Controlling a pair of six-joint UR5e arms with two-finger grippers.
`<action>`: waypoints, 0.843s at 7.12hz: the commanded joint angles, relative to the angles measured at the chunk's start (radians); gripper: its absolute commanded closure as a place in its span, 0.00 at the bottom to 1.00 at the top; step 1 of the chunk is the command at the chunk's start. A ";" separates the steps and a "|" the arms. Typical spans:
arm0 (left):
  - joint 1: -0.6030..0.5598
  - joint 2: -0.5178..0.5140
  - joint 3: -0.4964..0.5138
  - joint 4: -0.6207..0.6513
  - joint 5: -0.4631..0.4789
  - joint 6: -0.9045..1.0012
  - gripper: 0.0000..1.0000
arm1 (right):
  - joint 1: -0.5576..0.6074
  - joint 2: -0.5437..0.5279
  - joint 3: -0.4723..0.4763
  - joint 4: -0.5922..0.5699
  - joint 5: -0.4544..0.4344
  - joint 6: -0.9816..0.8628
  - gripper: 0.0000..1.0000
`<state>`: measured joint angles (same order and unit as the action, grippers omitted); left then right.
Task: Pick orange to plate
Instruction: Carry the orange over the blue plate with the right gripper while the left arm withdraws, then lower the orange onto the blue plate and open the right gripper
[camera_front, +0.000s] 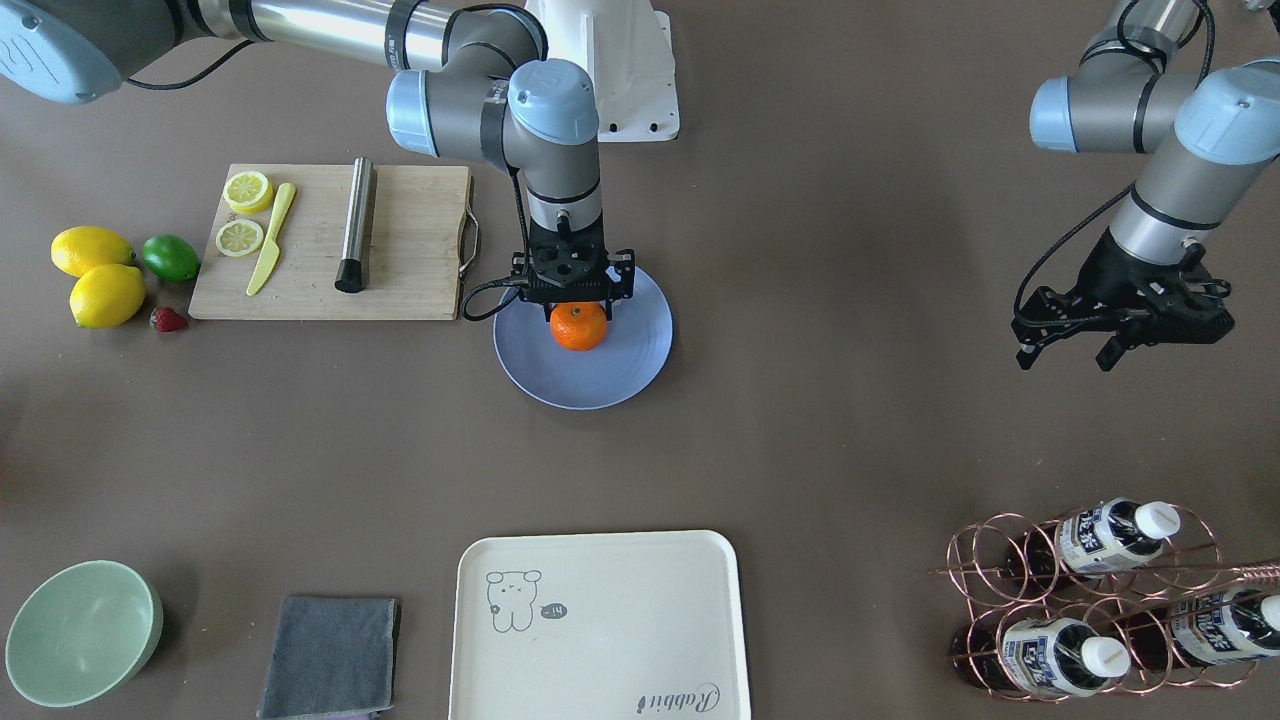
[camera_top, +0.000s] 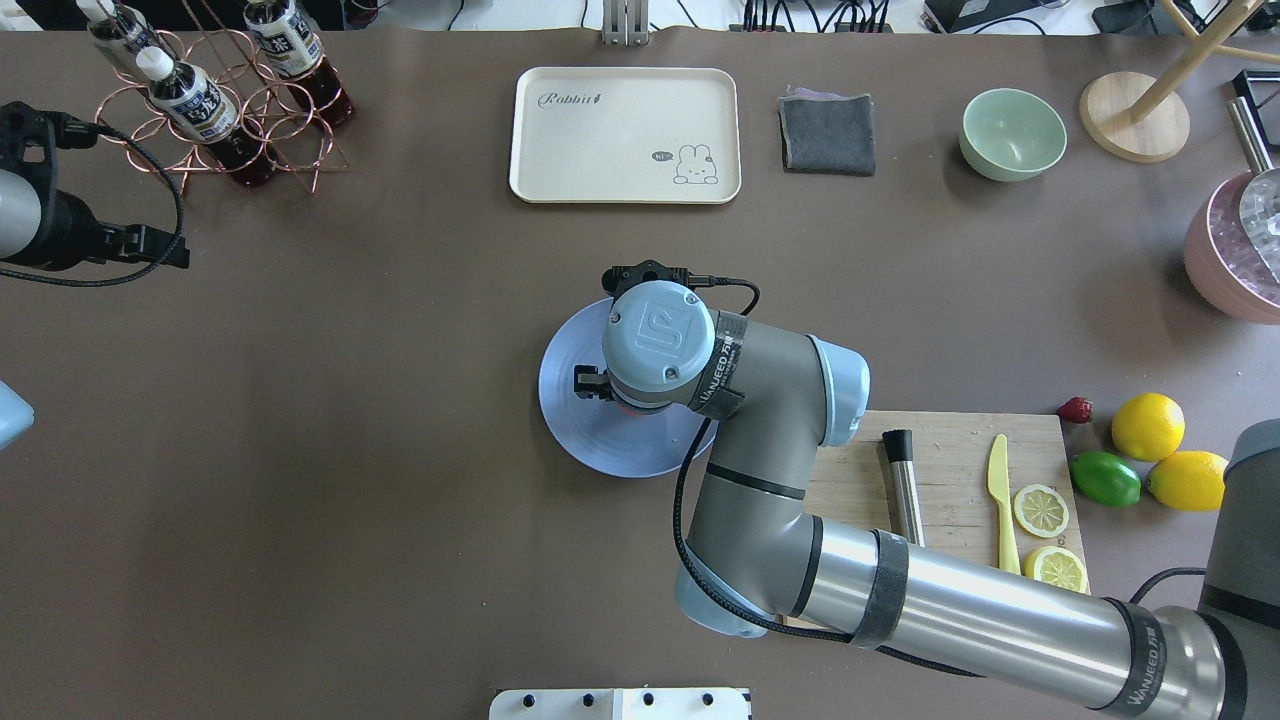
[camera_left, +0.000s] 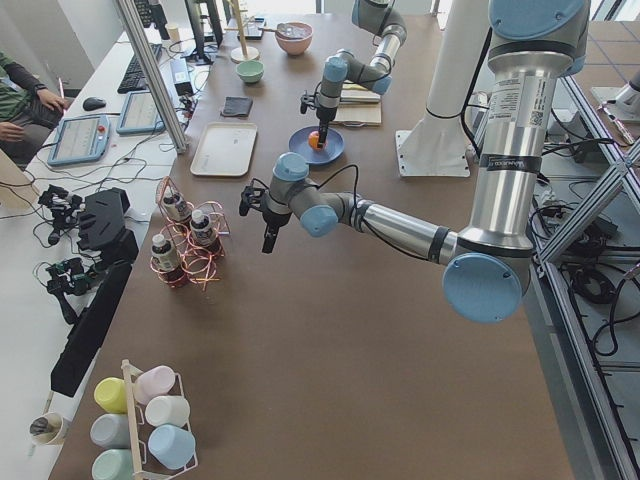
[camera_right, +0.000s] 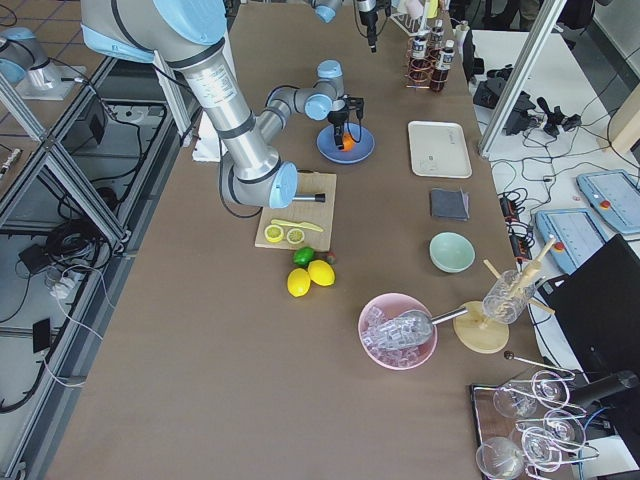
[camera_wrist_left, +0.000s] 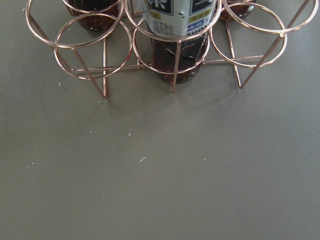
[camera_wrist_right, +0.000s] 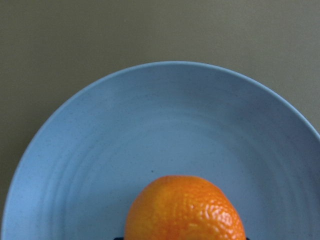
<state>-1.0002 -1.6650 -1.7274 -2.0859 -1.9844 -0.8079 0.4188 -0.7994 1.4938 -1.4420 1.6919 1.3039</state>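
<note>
I've got orange on plate, mid-surface; cutting board just beside plate, robot's R; tray beyond.

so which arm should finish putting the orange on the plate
Right: the right fingers flank the orange over the plate; the left fingers hang far away near the bottle rack.

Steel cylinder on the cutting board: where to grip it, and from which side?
Probably take the steel cylinder mid-shaft from straight above, jaws closing across its narrow width. It lies flat on the cutting board, long axis pointing toward the robot, with bare board on both sides.
</note>
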 joint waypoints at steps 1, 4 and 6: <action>-0.009 0.001 0.003 0.001 -0.004 0.009 0.02 | 0.000 0.023 -0.004 0.008 0.006 0.032 0.00; -0.018 0.028 -0.006 0.000 -0.013 0.028 0.02 | 0.122 0.003 0.211 -0.241 0.171 0.015 0.00; -0.142 0.123 -0.020 0.006 -0.105 0.314 0.02 | 0.251 -0.145 0.424 -0.427 0.236 -0.160 0.00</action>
<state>-1.0678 -1.5956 -1.7400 -2.0819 -2.0451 -0.6429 0.5875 -0.8551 1.7935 -1.7620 1.8863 1.2487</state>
